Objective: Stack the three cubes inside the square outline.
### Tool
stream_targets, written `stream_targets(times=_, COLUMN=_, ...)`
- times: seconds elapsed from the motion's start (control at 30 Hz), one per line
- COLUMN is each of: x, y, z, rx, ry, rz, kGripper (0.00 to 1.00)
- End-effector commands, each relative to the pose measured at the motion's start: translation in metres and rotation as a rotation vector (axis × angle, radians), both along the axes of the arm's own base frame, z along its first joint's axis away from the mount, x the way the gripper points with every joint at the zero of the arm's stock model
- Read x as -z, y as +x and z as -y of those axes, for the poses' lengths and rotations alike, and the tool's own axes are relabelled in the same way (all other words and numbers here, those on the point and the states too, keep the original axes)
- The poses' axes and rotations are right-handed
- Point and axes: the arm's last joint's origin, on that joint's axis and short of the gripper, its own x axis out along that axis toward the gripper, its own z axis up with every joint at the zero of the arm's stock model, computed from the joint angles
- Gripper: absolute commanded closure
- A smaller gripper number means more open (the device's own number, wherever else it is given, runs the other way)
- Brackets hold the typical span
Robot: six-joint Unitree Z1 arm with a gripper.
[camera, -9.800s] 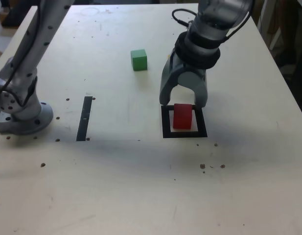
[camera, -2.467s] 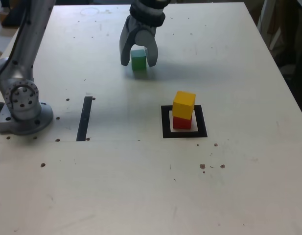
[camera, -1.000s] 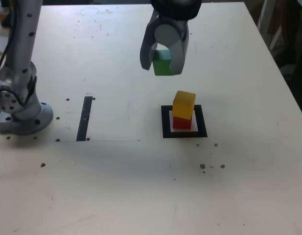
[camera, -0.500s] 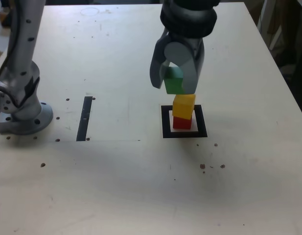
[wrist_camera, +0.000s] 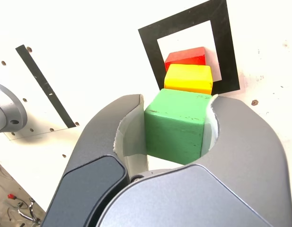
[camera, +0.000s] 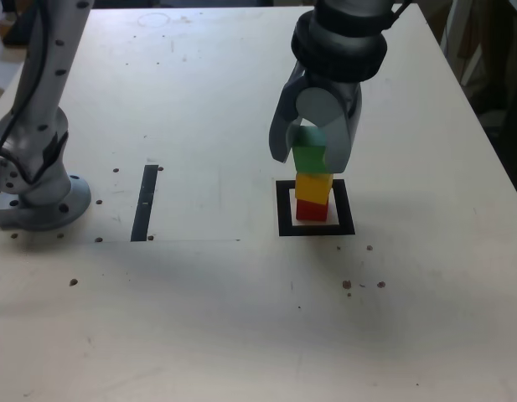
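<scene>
Inside the square outline (camera: pixel 283 209) (wrist_camera: pixel 150 42) the yellow cube (camera: pixel 313 185) (wrist_camera: pixel 189 78) sits on the red cube (camera: pixel 311 209) (wrist_camera: pixel 186 56). My gripper (camera: pixel 312 156) (wrist_camera: pixel 176 127) is shut on the green cube (camera: pixel 308 157) (wrist_camera: pixel 176 124), which hangs directly over the yellow one. In the exterior view the green cube's underside looks level with the yellow cube's top; I cannot tell whether they touch. The grey fingers (wrist_camera: pixel 240 137) press both sides of the green cube.
A straight black tape strip (camera: pixel 145 202) (wrist_camera: pixel 44 85) lies on the pale table at the exterior view's left. The arm's grey base (camera: pixel 36 188) stands further left. Small holes and specks (camera: pixel 348 285) dot the tabletop in front of the outline.
My gripper carried the green cube to the exterior view's right and down, from beside the stack to directly above the yellow cube. The yellow and red cubes stayed put.
</scene>
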Motion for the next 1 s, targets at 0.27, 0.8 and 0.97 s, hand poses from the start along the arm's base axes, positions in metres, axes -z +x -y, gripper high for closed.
stream_targets(times=0.27, x=0.003, y=0.0, z=-0.004, rx=-0.002, ry=0.022, rz=-0.022, kGripper=0.0)
stream_targets(times=0.8, x=-0.028, y=-0.033, z=-0.014, rx=-0.02, ry=0.07, rz=0.041, kGripper=0.0)
stream_targets(times=0.97, x=-0.044, y=-0.069, z=-0.021, rx=-0.056, ry=0.116, rz=0.063, kGripper=0.0)
